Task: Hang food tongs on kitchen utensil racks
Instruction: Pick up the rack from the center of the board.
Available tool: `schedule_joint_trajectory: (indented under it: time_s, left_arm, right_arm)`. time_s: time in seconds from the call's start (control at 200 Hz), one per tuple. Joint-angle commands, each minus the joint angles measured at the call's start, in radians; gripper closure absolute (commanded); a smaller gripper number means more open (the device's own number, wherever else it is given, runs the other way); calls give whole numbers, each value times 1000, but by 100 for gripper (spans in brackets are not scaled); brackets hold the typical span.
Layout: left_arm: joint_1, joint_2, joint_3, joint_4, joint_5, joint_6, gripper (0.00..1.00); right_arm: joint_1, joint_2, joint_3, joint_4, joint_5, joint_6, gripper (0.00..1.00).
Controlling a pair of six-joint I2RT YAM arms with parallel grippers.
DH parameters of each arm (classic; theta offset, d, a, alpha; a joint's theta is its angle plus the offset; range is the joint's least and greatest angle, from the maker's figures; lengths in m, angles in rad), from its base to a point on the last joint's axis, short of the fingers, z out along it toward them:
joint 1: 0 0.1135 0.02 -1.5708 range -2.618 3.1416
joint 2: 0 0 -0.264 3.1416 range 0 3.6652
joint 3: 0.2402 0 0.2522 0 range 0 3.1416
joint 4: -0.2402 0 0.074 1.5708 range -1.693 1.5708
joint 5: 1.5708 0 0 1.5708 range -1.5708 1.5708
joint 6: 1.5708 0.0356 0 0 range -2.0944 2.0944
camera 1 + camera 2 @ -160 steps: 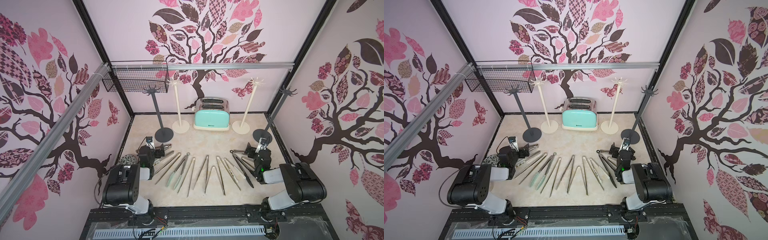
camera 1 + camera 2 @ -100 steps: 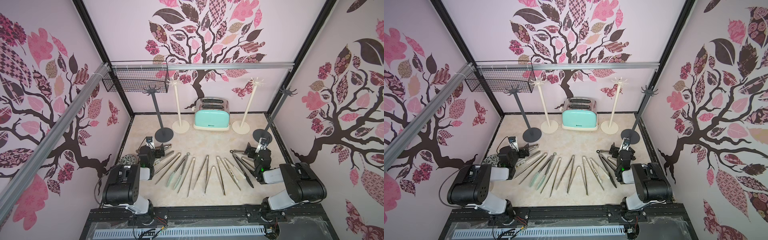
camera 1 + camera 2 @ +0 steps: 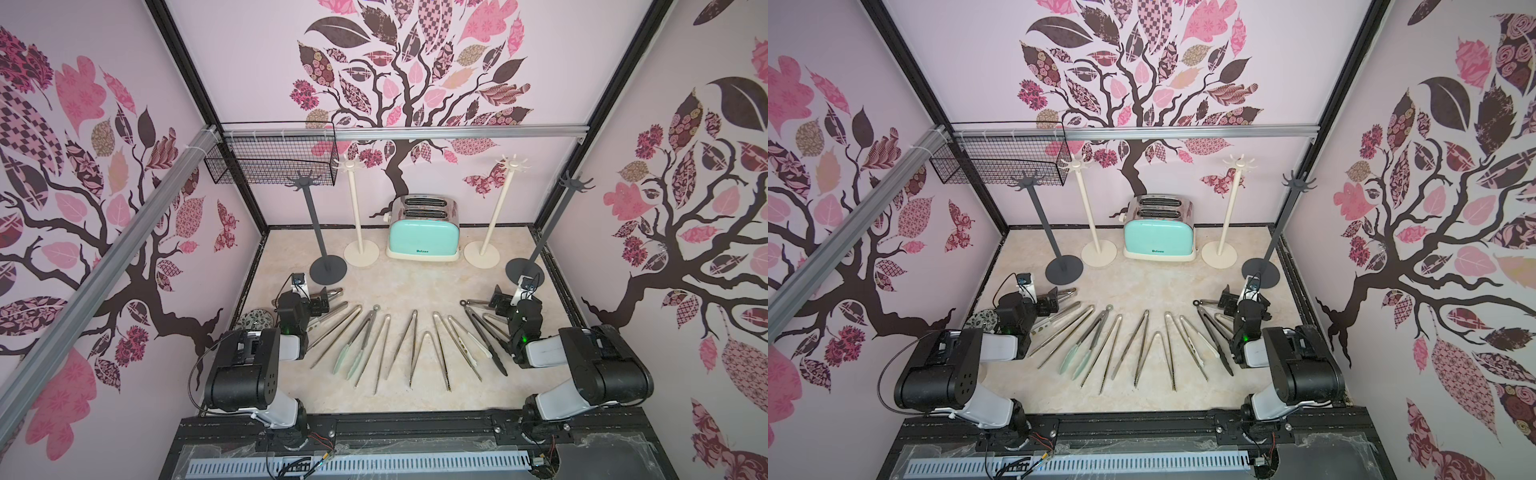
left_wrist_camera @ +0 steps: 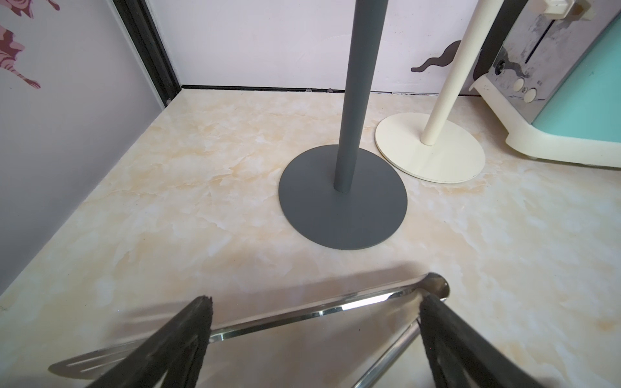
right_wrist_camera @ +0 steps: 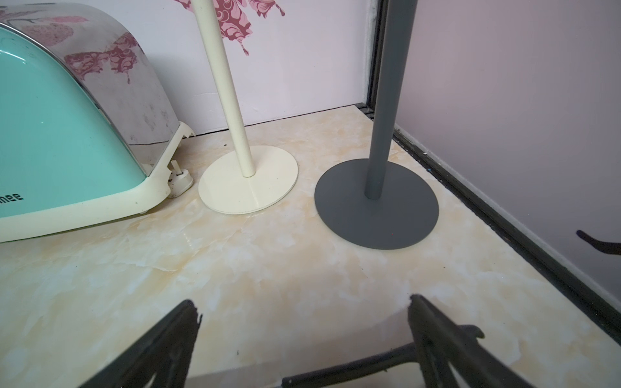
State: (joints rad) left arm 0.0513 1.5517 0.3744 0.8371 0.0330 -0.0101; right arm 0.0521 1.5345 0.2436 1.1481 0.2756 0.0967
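Four kitchen utensil racks [image 3: 316,224] stand along the far wall, flanking a mint toaster [image 3: 422,239]; the food tongs [image 3: 344,356] lie fanned on the near tabletop [image 3: 415,286]; the left gripper [image 4: 316,304] hangs spread wide over the fan's left end; the right gripper [image 5: 302,302], equally wide and holding nothing, hangs over its right end.

Rear row: we find the toaster [image 3: 423,235] between two inner racks [image 3: 355,216]; two outer racks [image 3: 316,224] flank them.
Front: we see the food tongs [image 3: 427,333] fanned on the table [image 3: 415,286].
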Motion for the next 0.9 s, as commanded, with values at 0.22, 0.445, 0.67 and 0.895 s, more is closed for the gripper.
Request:
schedule_joint_trajectory:
  time_s: [0.22, 0.445, 0.67, 0.895]
  left_arm:
    - [10, 7, 16, 18, 19, -11, 2]
    - [6, -19, 44, -53, -32, -24, 21]
    - [-15, -149, 118, -275, -89, -17, 27]
    - [-41, -272, 137, -295, 47, -24, 27]
  right_arm:
    - [9, 15, 28, 13, 12, -8, 1]
    - [8, 1, 19, 39, 30, -2, 1]
    - [7, -153, 89, -232, 21, -2, 0]
    - [7, -263, 195, -461, -23, 36, 1]
